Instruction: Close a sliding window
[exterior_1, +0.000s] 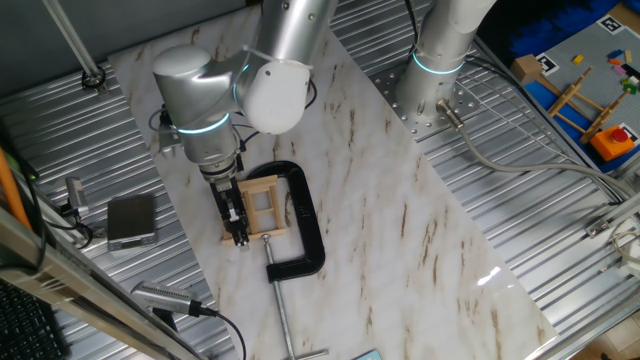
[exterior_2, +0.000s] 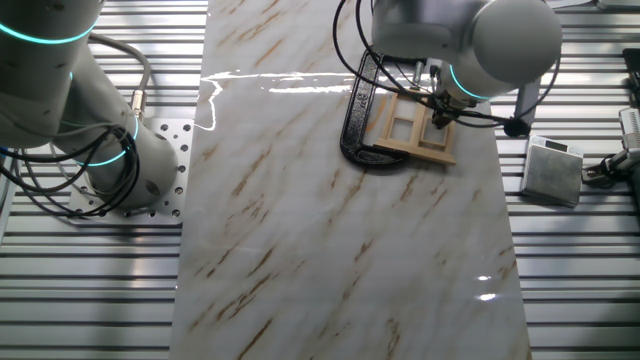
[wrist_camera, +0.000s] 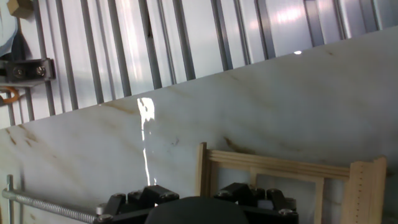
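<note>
The sliding window (exterior_1: 262, 204) is a small pale-wood frame with crossbars, lying flat on the marble board inside a black C-clamp (exterior_1: 305, 225). It also shows in the other fixed view (exterior_2: 412, 128) and in the hand view (wrist_camera: 273, 169). My gripper (exterior_1: 233, 213) points down at the window's left edge. In the hand view the gripper (wrist_camera: 194, 199) has its two black fingers (wrist_camera: 134, 199) set wide apart on either side of the frame's upright end post. The jaws look open and the fingertips are hidden at the picture's bottom edge.
The clamp's screw rod (exterior_1: 282, 310) runs toward the front of the board and shows in the hand view (wrist_camera: 43, 205). A grey box (exterior_1: 132, 220) lies on the ribbed metal table to the left. A second arm's base (exterior_1: 435, 80) stands at the back. A stick frame with an orange block (exterior_1: 600, 125) is far right.
</note>
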